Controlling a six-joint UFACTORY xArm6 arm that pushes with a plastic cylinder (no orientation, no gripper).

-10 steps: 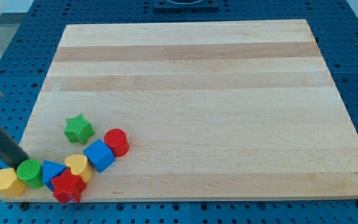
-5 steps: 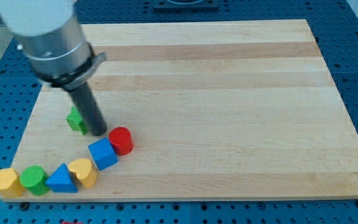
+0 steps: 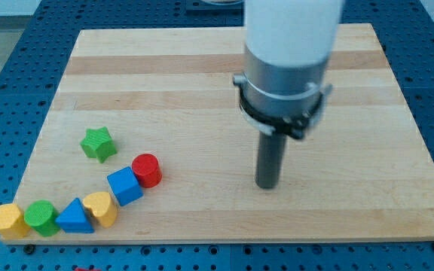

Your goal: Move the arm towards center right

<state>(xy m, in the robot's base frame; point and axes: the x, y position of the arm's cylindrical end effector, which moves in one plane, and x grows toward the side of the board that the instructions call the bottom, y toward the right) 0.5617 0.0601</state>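
Tip: your tip [image 3: 267, 185] rests on the board [image 3: 353, 113], right of centre.
Hand: none, just a rod.
Blocks: 7 clustered bottom left, red cylinder [image 3: 147, 169] nearest, well apart.

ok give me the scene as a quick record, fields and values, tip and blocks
tip: my tip on bare board, right of centre
board: wooden board
near tip: no block touching
green star: left, apart from the rest
red cylinder: touching blue cube
bottom-left row: yellow block, green cylinder, blue triangle, yellow heart
red star: off the board, only a sliver in view at the bottom edge
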